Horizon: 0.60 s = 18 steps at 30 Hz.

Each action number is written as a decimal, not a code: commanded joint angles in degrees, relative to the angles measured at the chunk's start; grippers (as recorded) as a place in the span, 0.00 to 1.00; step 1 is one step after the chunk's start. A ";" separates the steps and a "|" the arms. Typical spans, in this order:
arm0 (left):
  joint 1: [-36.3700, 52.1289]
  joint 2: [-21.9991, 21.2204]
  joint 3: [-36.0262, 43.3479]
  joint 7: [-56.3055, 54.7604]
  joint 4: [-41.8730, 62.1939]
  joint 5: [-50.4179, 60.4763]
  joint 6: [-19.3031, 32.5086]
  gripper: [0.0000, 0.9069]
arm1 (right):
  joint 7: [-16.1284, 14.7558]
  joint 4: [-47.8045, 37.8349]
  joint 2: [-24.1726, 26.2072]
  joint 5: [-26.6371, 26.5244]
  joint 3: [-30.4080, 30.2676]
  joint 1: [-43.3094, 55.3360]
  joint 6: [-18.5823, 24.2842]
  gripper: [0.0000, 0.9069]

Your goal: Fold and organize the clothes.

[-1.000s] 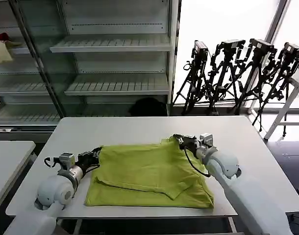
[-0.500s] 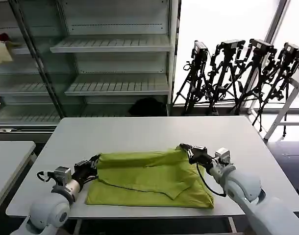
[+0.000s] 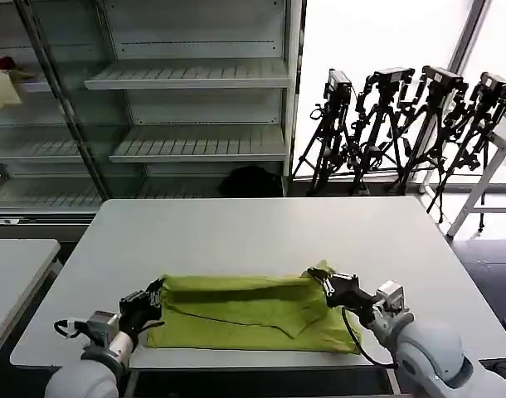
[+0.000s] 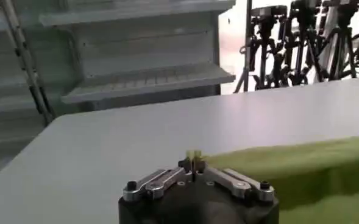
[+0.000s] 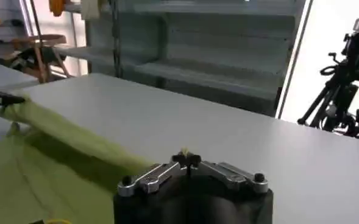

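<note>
The lime yellow-green T-shirt (image 3: 253, 311) lies folded over on the near half of the white table (image 3: 253, 228). Its far edge is lifted and stretched between both grippers. My left gripper (image 3: 156, 292) is shut on the shirt's left end; in the left wrist view the closed gripper (image 4: 193, 159) pinches the green fabric (image 4: 289, 167). My right gripper (image 3: 323, 279) is shut on the right end, with a small tuft of cloth sticking up above it. In the right wrist view the shut gripper (image 5: 186, 158) holds the fabric band (image 5: 69, 140) running away from it.
Empty metal shelving (image 3: 187, 108) stands behind the table, with a cream-and-red bundle (image 3: 2, 87) on its far left shelf. Several black tripods (image 3: 402, 124) stand at the back right. Another white table (image 3: 12, 274) adjoins on the left.
Both grippers have drawn toward the table's near edge, pulling the shirt's far edge over the rest of it. The visible shirt is now a narrower band.
</note>
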<state>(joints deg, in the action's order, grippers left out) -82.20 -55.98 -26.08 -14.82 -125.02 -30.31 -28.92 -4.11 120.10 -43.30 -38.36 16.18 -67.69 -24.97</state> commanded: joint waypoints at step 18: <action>-6.81 -1.86 1.70 -2.59 0.24 5.68 2.42 0.02 | 2.62 5.43 -0.57 0.94 9.65 -17.99 2.03 0.00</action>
<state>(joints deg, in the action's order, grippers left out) -87.88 -57.50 -24.81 -16.69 -125.12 -26.41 -27.30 -2.17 124.54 -43.34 -37.84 23.93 -81.61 -23.40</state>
